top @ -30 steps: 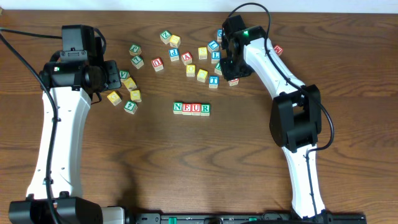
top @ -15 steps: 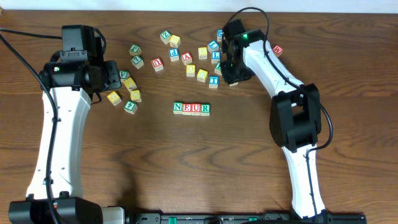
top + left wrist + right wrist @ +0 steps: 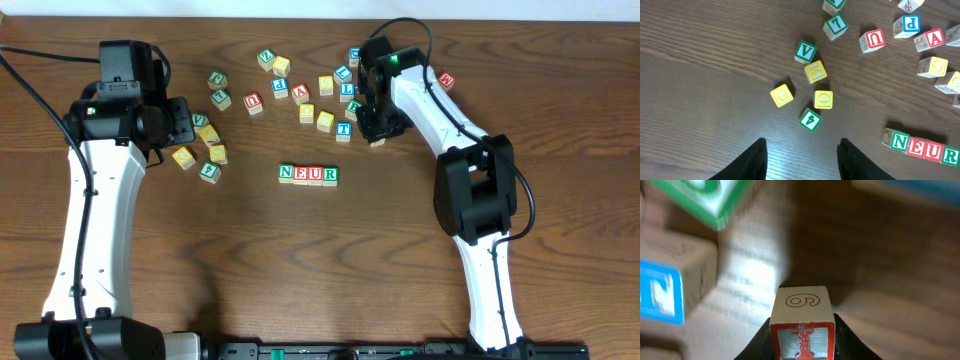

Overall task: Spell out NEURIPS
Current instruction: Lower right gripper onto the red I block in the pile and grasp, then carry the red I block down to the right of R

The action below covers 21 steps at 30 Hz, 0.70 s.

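Four cubes (image 3: 308,174) — NEUR, right fingers (image 3: 850,342) pinching red I (image 3: 801,335)

Overhead: fixed high above table (image 3: 300,260), facing straight down, far enough to take in most of both arms.
Left wrist: raised well above the surface, angled down past left gripper (image 3: 802,155); shares NEUR row (image 3: 308,174) and yellow G cube (image 3: 183,157) with overhead.
Right wrist: set very close on I cube (image 3: 802,330) at lower centre, with blurred surroundings.
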Motion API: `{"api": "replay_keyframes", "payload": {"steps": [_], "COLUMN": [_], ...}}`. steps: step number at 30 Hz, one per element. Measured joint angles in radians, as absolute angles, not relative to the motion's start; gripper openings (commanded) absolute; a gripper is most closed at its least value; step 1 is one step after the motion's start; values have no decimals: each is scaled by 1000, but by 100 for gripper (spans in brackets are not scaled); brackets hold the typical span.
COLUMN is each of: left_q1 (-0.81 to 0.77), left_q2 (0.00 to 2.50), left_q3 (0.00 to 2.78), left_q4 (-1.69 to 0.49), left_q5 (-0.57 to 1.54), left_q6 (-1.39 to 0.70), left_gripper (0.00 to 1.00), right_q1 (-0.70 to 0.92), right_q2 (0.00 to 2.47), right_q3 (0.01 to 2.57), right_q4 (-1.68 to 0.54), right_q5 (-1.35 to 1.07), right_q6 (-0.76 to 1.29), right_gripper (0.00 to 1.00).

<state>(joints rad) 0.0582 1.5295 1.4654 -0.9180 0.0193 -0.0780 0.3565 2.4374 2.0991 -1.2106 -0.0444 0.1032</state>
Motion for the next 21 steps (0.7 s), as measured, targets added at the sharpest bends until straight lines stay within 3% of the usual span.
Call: {"api": "replay_keyframes", "payload": {"steps": [8, 21], "left_q1": [58, 58], "left_q2": [1530, 1530], "left_q3": [1465, 1465], "left_q4": [-918, -921], "left_q5": [20, 20], "left_q6": [-78, -78], "left_gripper": [45, 45], "right_q1": [358, 453], "right_q2": [2435, 2427], "right_q3": [2099, 2059], "right_q4": [-1364, -1398], "right_q5": [-123, -142], "right_q6": [105, 118], "right_gripper": [26, 27]}}
